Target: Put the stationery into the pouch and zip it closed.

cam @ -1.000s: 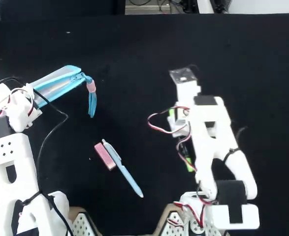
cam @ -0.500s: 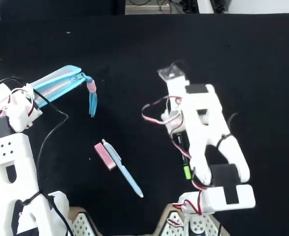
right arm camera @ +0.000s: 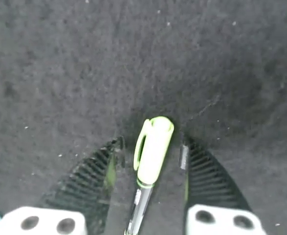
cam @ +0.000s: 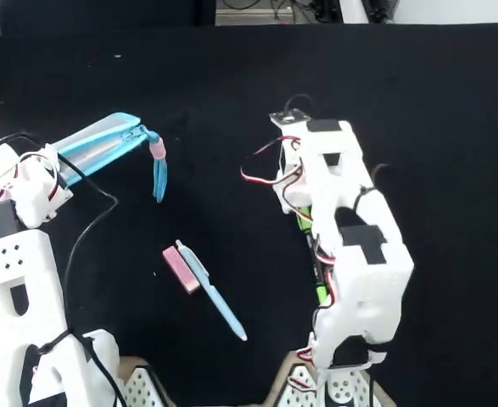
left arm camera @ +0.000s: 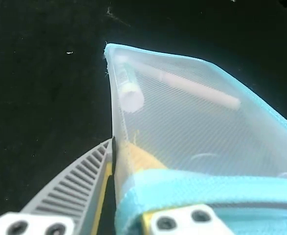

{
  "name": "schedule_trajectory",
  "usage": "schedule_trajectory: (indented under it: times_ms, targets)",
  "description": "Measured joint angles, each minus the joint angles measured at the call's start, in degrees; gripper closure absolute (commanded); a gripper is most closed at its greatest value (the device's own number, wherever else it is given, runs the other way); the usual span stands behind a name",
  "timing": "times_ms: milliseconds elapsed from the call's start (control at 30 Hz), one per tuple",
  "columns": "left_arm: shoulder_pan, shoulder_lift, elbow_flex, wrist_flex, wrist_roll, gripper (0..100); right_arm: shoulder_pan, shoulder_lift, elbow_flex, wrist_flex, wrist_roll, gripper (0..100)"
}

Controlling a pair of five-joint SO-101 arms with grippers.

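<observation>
My left gripper (left arm camera: pixel 118 152) is shut on the near end of the light-blue mesh pouch (left arm camera: pixel 192 127), held off the mat at the left (cam: pixel 96 142). Through the mesh I see a white tube (left arm camera: pixel 130 94) and a white stick (left arm camera: pixel 198 89) inside. The pouch's pink zip pull (cam: pixel 157 150) and blue strap (cam: pixel 159 180) hang from its far end. My right gripper (right arm camera: pixel 150 143) is open low over the mat, one finger on either side of the green highlighter (right arm camera: pixel 152 150). In the high view the right arm (cam: pixel 350 246) covers part of the highlighter (cam: pixel 320 291).
A pink eraser (cam: pixel 181 270) and a light-blue pen (cam: pixel 212 292) lie side by side on the black mat (cam: pixel 232 93) between the two arms. A black cable (cam: pixel 87 229) trails from the left arm. Bare mat lies at the back and right.
The right arm has turned a little and come down over the green highlighter. The left arm, the pouch, the eraser and the pen have stayed put.
</observation>
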Motion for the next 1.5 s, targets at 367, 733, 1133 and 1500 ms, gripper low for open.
schedule_trajectory:
  times_ms: [367,733,1133,1500]
  targets:
    - [0.00,0.00,0.00,0.00,0.00,97,-0.18,-3.60,3.34,0.00,0.09,98.8]
    - [0.79,0.00,0.00,0.00,0.00,97,-1.23,-45.98,10.02,3.96,0.00,98.8]
    - [12.48,-5.80,-0.09,3.52,0.00,97,-19.96,-92.57,35.25,-16.00,-8.26,98.7]
    - [14.42,-18.29,10.20,-2.55,-1.67,97,-35.96,-109.98,50.11,-45.36,-8.62,98.7]
